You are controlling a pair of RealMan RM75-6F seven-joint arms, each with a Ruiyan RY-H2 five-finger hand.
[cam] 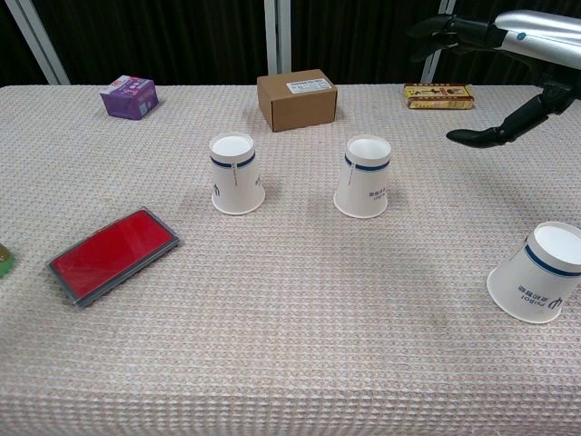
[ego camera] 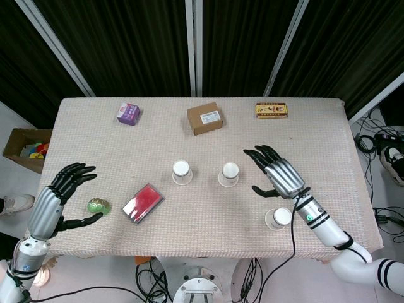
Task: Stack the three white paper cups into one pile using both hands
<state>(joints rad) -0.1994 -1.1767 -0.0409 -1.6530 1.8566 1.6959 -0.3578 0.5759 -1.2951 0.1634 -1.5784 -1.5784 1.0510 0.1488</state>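
Observation:
Three white paper cups stand upside down on the table: a left cup, a middle cup, and a third cup near the front right. My right hand hovers open, fingers spread, just right of the middle cup and above the third cup, touching neither. My left hand is open at the table's front left corner, far from all cups, and does not show in the chest view.
A red flat case lies left of the cups, with a green object by my left hand. At the back stand a purple box, a brown carton and a yellow box. A cardboard bin sits off the table's left.

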